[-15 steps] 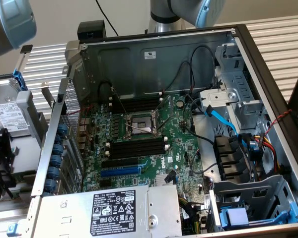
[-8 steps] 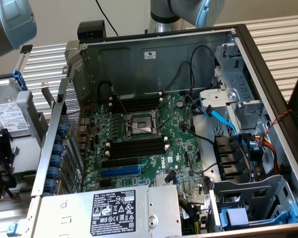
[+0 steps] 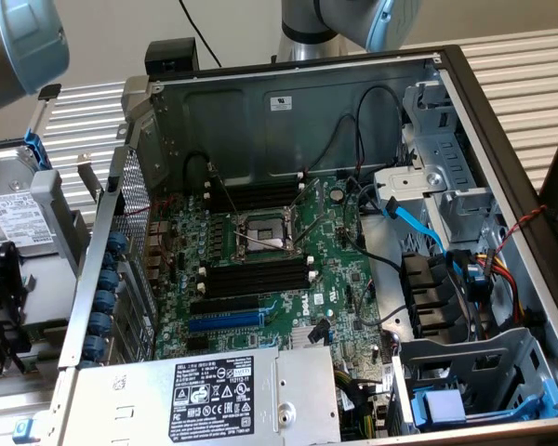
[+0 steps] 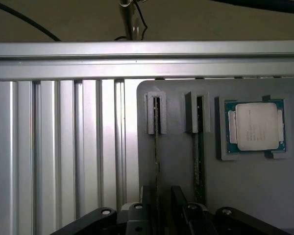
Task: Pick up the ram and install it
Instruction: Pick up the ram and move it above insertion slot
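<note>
Ram [image 4: 156,147] on edge in gray tray [image 4: 177,161], processor [image 4: 255,126] alongside.

Workshop: open computer case [image 3: 288,111] on aluminium-profile table [image 3: 516,60].

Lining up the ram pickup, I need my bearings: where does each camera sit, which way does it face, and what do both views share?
Exterior view: set apart from the robot, raised, looking down into the open computer case and motherboard; the arm shows above.
Wrist view: on the wrist, facing a grey tray holding the ram; the open gripper shows at one end of it.
Shared: the ribbed metal table.
</note>
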`<state>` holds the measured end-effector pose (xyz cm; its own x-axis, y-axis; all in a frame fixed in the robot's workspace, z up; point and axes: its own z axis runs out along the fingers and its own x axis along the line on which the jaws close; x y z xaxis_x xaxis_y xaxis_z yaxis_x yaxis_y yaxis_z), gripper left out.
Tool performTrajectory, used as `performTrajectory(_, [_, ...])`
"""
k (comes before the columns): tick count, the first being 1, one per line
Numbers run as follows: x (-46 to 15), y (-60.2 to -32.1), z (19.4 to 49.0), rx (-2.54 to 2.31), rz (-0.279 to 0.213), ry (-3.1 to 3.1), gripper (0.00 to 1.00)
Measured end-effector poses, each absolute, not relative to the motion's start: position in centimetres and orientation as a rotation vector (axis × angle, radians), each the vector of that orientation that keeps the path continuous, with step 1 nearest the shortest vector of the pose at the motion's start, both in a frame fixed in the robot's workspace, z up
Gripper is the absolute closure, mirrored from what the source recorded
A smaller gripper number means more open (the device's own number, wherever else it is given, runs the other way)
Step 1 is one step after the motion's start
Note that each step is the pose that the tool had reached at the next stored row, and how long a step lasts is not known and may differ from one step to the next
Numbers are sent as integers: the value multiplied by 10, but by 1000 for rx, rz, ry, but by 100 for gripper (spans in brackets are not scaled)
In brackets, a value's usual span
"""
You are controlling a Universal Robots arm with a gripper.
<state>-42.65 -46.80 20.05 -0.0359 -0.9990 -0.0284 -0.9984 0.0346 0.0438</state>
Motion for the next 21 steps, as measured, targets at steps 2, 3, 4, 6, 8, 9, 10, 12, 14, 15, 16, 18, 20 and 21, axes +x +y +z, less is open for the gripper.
performTrajectory(2, [-426,-468,200,2174,-80,-2252,69])
performTrajectory(3, [-426,-468,200,2174,-80,-2252,69])
performTrajectory(4, [-426,-468,200,2174,-80,-2252,69])
performTrajectory(6, [-426,-468,200,2174,-80,-2252,69])
performTrajectory(8, [-426,-468,200,2174,-80,-2252,71])
performTrajectory(9, [-426,-468,200,2174,-80,-2252,71])
performTrajectory(10, [-426,-468,200,2174,-80,-2252,78])
performTrajectory(12, [-426,-468,200,2174,-80,-2252,84])
performTrajectory(14, [-426,-468,200,2174,-80,-2252,88])
performTrajectory(15, [-426,-468,200,2174,-80,-2252,88])
performTrajectory(16, [-426,-468,200,2174,-80,-2252,88])
performTrajectory(18, [-426,-468,200,2174,-80,-2252,88])
performTrajectory(20, [-426,-468,201,2174,-80,-2252,88])
performTrajectory(21, [-426,-468,201,2174,-80,-2253,88])
